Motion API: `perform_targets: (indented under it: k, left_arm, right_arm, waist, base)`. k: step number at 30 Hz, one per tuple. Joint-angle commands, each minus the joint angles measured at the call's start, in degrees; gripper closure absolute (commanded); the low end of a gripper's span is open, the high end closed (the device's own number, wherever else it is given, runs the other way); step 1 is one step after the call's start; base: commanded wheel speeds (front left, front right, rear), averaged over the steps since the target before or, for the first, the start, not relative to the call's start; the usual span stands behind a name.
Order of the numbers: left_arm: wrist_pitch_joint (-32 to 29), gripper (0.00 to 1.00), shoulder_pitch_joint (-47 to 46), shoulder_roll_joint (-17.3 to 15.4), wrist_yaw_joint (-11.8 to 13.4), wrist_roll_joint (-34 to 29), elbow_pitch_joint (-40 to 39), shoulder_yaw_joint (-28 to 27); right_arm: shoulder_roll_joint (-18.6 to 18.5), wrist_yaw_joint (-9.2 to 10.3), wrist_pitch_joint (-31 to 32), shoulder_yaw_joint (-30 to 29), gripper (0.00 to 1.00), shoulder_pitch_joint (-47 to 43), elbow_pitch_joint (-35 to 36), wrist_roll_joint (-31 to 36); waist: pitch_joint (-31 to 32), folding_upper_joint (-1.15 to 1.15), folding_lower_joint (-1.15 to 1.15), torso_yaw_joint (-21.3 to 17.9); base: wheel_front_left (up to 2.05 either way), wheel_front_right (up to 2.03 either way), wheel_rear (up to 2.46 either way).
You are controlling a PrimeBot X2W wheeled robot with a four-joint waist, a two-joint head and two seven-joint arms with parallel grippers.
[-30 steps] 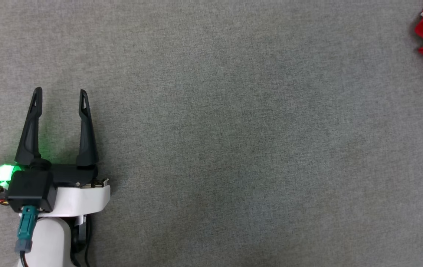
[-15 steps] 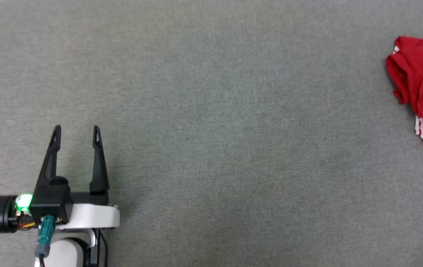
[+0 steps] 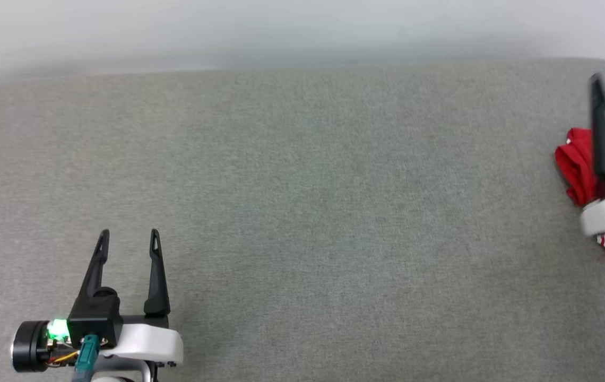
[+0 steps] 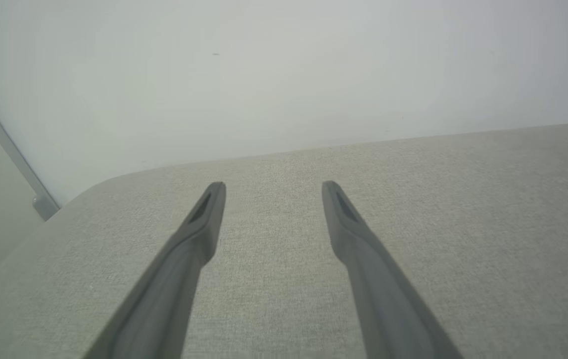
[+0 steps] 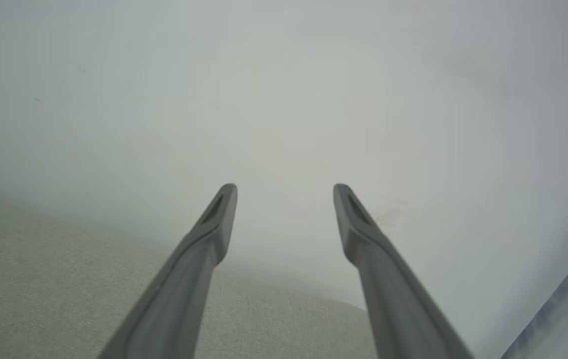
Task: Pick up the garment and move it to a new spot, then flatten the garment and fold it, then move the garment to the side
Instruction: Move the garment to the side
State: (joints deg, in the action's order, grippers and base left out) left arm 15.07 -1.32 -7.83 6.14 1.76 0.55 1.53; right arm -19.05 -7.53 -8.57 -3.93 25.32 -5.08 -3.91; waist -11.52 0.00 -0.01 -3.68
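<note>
Red jersey garment (image 3: 573, 170): compact bundle, 3 o'clock edge of grey fabric surface (image 3: 302, 212).
Left gripper (image 3: 129, 236) at 7 o'clock, right gripper (image 5: 284, 192) near garment; both spread wide, empty. Fits bunched awaiting pickup, or folded and set aside; step undetermined.

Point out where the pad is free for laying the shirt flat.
Free: the wide gray middle of the pad, bordered by the wall at the far edge, the left gripper at the near left and the shirt at the right. Crowded: the right edge, where the right gripper covers part of the bunched shirt in the head view.
</note>
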Motion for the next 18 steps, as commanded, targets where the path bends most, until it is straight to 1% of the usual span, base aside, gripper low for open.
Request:
perform_targets:
  k: [1,4,10,18]
  left_arm:
    - [0.1,0.0,0.9,0.3,0.0,-0.1,0.3,0.2]
    - [0.1,0.0,1.6,0.5,-0.1,-0.2,0.9,0.4]
    - [0.1,0.0,3.4,1.1,0.0,-0.5,1.9,1.0]
    - [0.1,0.0,5.4,1.8,0.1,-0.3,2.7,1.7]
  right_arm:
    - [1.8,0.09,-1.1,0.6,0.0,-2.6,1.1,0.5]
    - [4.5,0.09,-2.6,1.7,0.0,-6.1,2.6,1.2]
    - [8.9,0.09,-4.0,3.5,0.0,-13.2,2.2,1.2]
    - [12.3,0.09,-4.9,1.5,0.0,-21.2,1.1,-0.1]
  waist:
    - [1.9,0.0,0.01,1.2]
    - [3.2,0.0,0.01,1.5]
    - [5.8,0.0,0.01,2.0]
    - [8.9,0.0,0.01,2.6]
  base:
    - [0.0,0.0,0.0]
    - [0.0,0.0,0.0]
    - [0.0,0.0,0.0]
    - [0.0,0.0,0.0]
